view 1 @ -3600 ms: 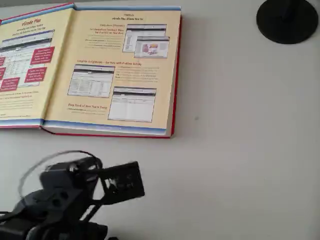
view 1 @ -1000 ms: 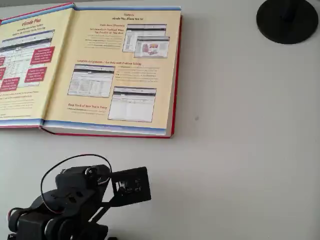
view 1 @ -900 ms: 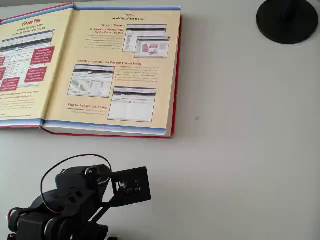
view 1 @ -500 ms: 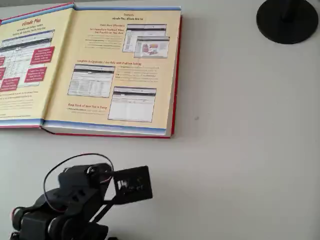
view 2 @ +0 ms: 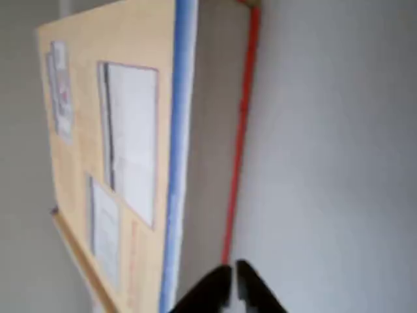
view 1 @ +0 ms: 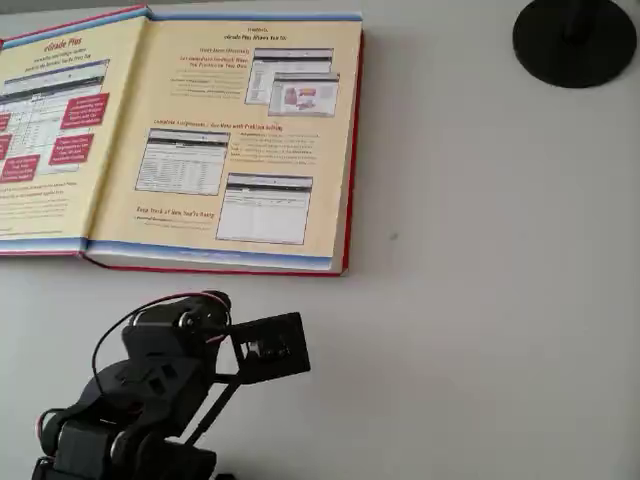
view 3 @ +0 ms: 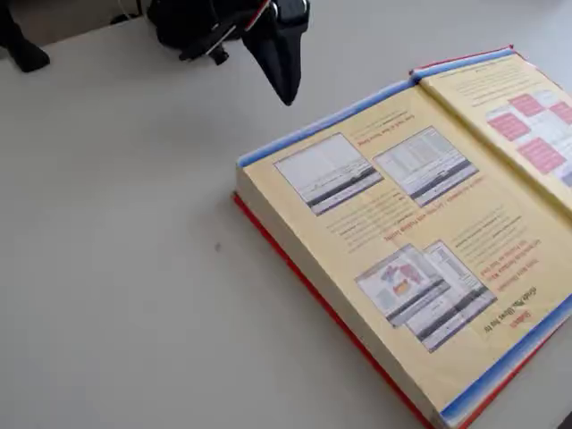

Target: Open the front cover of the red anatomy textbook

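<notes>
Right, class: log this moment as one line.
front cover: open flat | red anatomy textbook: on table | gripper: shut, clear of book

The red anatomy textbook [view 1: 230, 150] lies flat and open on the worktop [view 1: 480, 300], its front cover [view 1: 50, 130] swung fully over to the left in the overhead view, yellow inner face with red boxes upward, beside the yellow screenshot-printed endpaper.

The black arm [view 1: 140, 400] is folded low, its wrist raised. The gripper [view 3: 284, 85] hangs in the air, pointing down, its two dark fingers [view 2: 215, 290] pressed together, holding nothing
</notes>
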Robot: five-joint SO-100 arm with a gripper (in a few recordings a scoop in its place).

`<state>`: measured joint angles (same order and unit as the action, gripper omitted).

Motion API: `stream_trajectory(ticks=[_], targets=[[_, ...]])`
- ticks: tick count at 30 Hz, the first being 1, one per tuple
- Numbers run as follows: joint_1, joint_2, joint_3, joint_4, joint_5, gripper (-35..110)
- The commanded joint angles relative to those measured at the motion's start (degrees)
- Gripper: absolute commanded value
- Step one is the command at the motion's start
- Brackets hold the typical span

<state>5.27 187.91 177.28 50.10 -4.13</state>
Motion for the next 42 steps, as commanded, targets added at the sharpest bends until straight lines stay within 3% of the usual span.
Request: stream_trajectory(ticks=[1,26,42], targets=[[-0.44,0.53,-0.18,-1.49,0.53,0],[1.32,0.44,-3.08,8.26,0.26,0],[1.32,0.44,-3.16,8.61,0.18,0]])
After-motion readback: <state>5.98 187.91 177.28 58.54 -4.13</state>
